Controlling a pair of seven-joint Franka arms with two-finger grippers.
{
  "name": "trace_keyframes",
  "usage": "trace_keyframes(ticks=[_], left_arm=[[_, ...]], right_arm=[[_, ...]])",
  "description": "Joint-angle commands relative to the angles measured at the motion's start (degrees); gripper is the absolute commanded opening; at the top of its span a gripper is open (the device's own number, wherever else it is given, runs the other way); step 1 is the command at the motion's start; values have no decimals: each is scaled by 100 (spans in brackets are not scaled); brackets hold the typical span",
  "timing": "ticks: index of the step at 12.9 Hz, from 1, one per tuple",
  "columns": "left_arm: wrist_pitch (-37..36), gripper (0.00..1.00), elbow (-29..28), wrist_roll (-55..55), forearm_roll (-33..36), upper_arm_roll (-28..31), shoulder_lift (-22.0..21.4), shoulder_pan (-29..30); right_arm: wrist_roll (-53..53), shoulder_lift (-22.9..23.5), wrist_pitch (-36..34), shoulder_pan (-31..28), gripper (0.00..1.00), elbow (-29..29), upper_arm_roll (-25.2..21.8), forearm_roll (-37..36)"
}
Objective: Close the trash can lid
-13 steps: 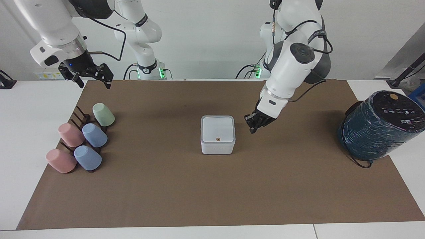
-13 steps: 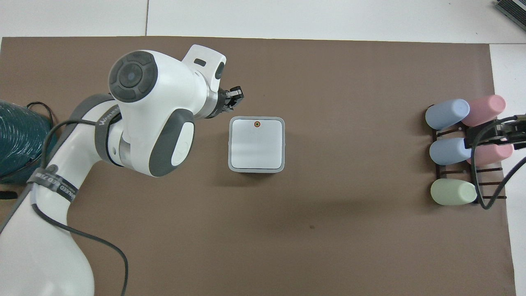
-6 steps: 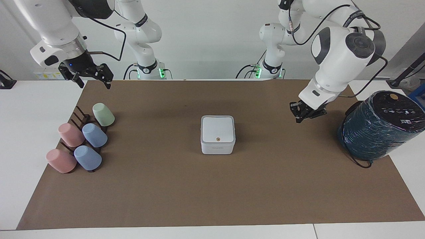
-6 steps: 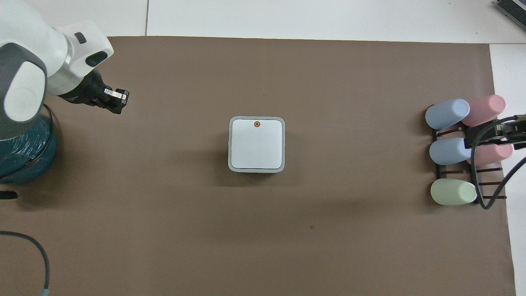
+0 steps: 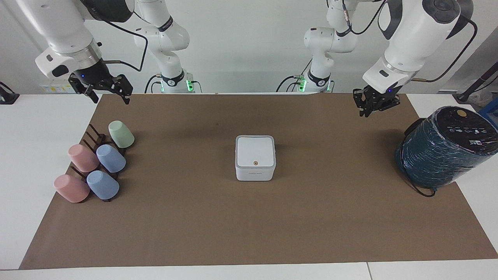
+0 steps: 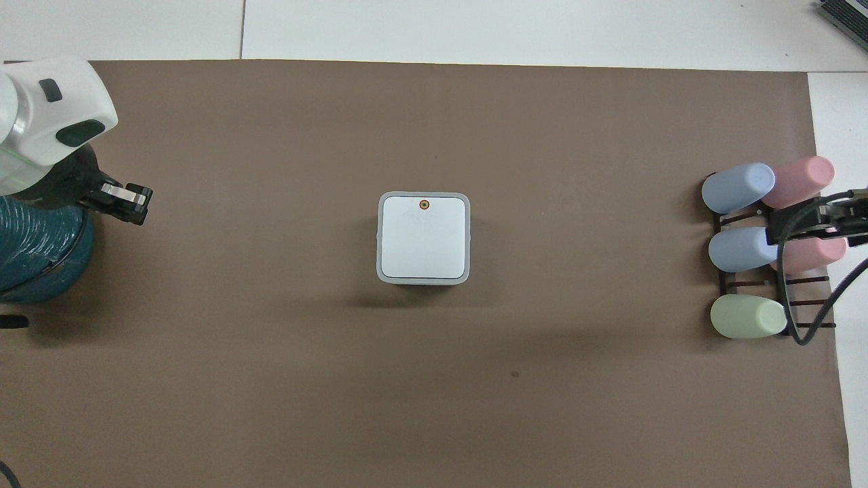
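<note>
The can (image 5: 255, 163) sits mid-tabletop (image 5: 249, 217), its lid (image 5: 255, 151) lying flat on top with the orange dot up, so the closing looks done. The left gripper (image 5: 376, 104) hangs in the air near the teal cylinder (image 5: 443, 147), jaws nearly shut and empty, well clear of the can. The right gripper (image 5: 107, 90) waits above the cup rack (image 5: 97, 155), jaws spread, holding nothing.

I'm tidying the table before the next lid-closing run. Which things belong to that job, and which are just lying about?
Belongs to the job:
trash can
lid, lying flat on the can, orange dot up

Just lying about:
cup rack with five cups
teal wrapped cylinder
</note>
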Motion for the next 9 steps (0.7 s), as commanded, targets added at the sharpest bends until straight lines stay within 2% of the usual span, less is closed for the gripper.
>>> trace_keyframes(ticks=[1, 2, 3, 5, 9], left_arm=[[110, 39, -646, 238, 131, -67, -456, 168], [145, 67, -637, 160, 123, -67, -447, 168], [250, 100, -637, 176, 123, -76, -447, 168], [627, 100, -629, 150, 70, -76, -412, 116], [778, 100, -629, 132, 61, -76, -403, 115]], right_arm=[[-115, -83, 13, -34, 100, -50, 23, 6], [-115, -83, 4, -34, 100, -50, 23, 6], [-115, -83, 13, -34, 100, -50, 23, 6], [-115, -83, 13, -34, 100, -50, 23, 6], [-115, -83, 13, -34, 100, -50, 23, 6]])
